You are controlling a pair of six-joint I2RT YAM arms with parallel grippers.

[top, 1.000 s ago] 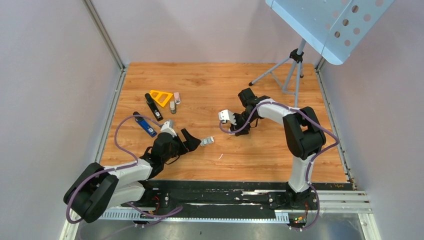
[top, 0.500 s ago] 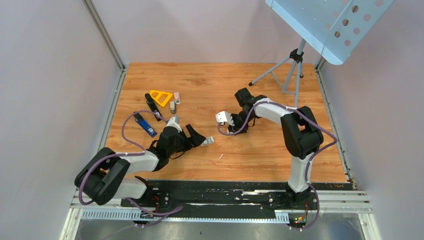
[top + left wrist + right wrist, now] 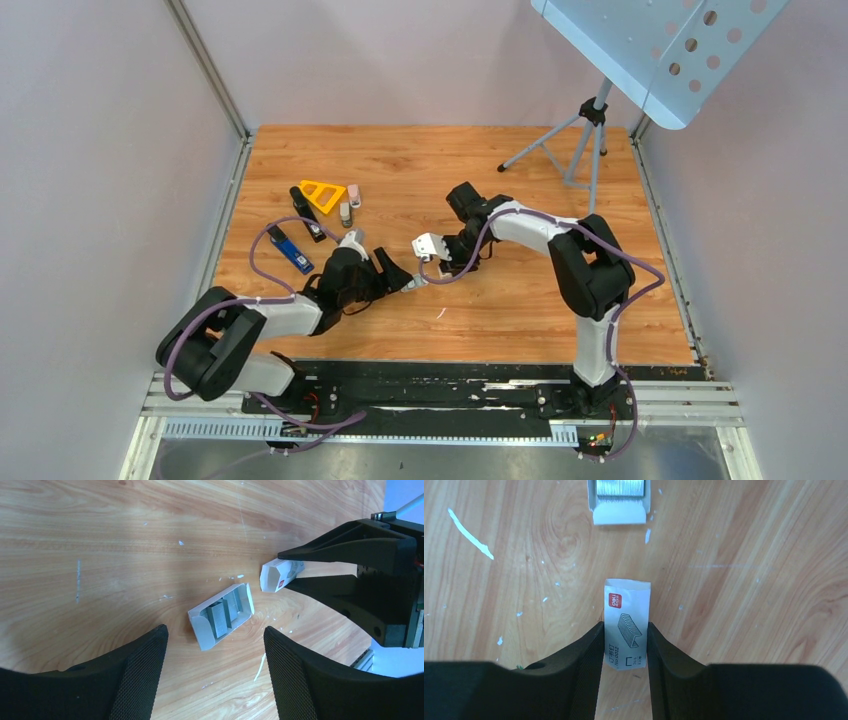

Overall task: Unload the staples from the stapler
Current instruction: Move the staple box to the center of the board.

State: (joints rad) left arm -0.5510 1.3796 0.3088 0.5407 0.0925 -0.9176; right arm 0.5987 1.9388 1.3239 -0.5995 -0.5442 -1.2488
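The black stapler (image 3: 307, 213) lies at the far left of the table, away from both grippers. Silvery-grey staples (image 3: 220, 617) lie in a small open white tray (image 3: 202, 631), also seen at the top of the right wrist view (image 3: 619, 514). My left gripper (image 3: 396, 273) is open, with the tray on the table just ahead of its fingers (image 3: 142, 675). My right gripper (image 3: 431, 248) is shut on a white printed staple-box sleeve (image 3: 626, 622), held close to the tray's far end. The sleeve also shows in the left wrist view (image 3: 280, 574).
A blue stick-like tool (image 3: 290, 249), a yellow triangle (image 3: 322, 194), a tiny pink stapler (image 3: 353, 195) and another small item (image 3: 345, 213) lie near the stapler. A thin white sliver (image 3: 440, 313) lies in front of the tray. A tripod (image 3: 575, 140) stands at the back right.
My right gripper has carried the sleeve leftward, close to the tray. My left arm has swung in and its open gripper has shifted slightly toward the tray.
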